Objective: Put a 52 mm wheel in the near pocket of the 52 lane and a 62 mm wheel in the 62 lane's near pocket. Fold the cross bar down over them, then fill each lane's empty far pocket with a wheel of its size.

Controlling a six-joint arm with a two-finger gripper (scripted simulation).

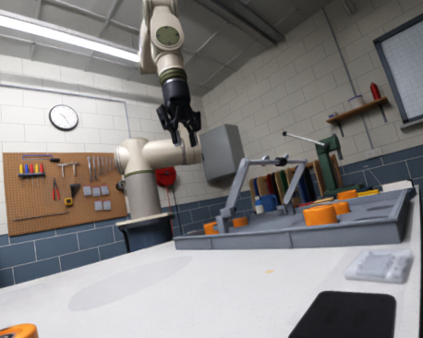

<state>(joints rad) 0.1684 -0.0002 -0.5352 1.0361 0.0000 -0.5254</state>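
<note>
The grey cross bar [263,178] stands raised above the grey tray [300,226], hinged on two legs over its left part. Orange wheels sit in the tray: one large wheel [320,214] near the front right with another [341,208] just behind it, and two [211,227] [239,221] at the left end by the bar's leg. Another orange wheel [347,194] lies behind the tray. My gripper [183,137] hangs high above the table, left of the tray, open and empty.
A pale moulded insert [379,265] and a black mat [346,315] lie on the table's near right. An orange object [11,331] shows at the near left corner. A grey cabinet [221,151] and a green press [327,161] stand behind the tray.
</note>
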